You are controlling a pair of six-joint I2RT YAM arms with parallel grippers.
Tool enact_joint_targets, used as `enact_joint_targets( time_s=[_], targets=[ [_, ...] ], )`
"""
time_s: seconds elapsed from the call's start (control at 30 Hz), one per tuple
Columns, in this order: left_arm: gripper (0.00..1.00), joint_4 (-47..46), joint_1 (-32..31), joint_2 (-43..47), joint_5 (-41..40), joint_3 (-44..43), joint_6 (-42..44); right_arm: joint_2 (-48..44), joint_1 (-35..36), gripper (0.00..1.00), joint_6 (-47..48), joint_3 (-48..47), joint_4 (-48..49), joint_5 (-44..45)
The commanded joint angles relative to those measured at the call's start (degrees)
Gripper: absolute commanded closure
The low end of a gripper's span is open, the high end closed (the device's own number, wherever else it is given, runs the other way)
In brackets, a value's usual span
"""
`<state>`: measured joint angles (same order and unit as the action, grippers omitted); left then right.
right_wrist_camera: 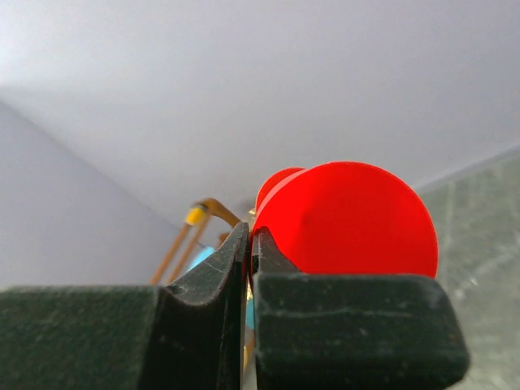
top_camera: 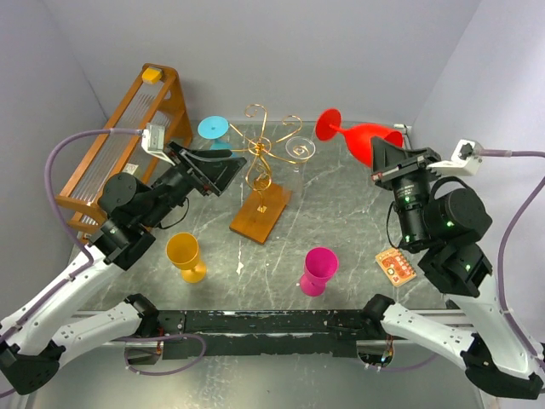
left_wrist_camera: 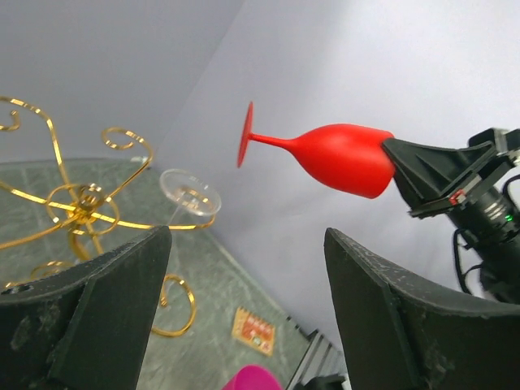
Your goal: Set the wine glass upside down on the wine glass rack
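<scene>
A red wine glass [top_camera: 362, 138] lies horizontal in the air at the back right, its foot pointing left toward the wine glass rack [top_camera: 260, 152]. The rack is gold wire with scroll arms on a brown wooden base [top_camera: 261, 213]. My right gripper [top_camera: 383, 159] is shut on the red glass's rim; the bowl is right of centre in the right wrist view [right_wrist_camera: 349, 211]. My left gripper [top_camera: 226, 170] is open and empty, just left of the rack's stem. The left wrist view shows the rack [left_wrist_camera: 81, 203] and the red glass [left_wrist_camera: 341, 158] beyond it.
A clear glass [top_camera: 300, 150] sits at a right rack arm, a blue glass [top_camera: 213, 128] foot-up at the rack's left. A tall orange-brown wooden frame [top_camera: 119, 145] stands at left. A yellow goblet [top_camera: 186, 256], a magenta cup [top_camera: 318, 271] and an orange card [top_camera: 396, 265] are near the front.
</scene>
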<state>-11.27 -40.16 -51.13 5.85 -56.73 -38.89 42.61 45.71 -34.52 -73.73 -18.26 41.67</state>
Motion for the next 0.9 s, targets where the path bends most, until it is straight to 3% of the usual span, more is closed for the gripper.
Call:
enact_joint_targets(
  time_s=[0.0,0.37,0.53,0.7,0.87],
  targets=[
    [0.13,-9.17,0.18,-0.72,0.55,-1.49,-5.92,1.99,-0.12,1.0,5.33,-1.09,16.31,-7.56],
    [0.14,-19.28,0.18,-4.85,1.68,1.72,-16.73,5.65,-0.12,1.0,-1.55,6.27,32.47,-18.09],
    [0.13,-22.96,0.18,-5.24,-2.87,3.13,-21.55,8.0,-0.12,1.0,-4.13,7.78,38.41,-22.85],
    [0.13,-25.53,0.22,-6.24,-5.52,2.85,-17.27,9.82,-0.1,1.0,-6.75,10.03,42.53,-25.97],
    [0.13,-26.3,0.17,-6.78,-6.55,3.87,-19.11,12.31,-0.14,1.0,-8.78,11.17,45.15,-28.59]
  ],
)
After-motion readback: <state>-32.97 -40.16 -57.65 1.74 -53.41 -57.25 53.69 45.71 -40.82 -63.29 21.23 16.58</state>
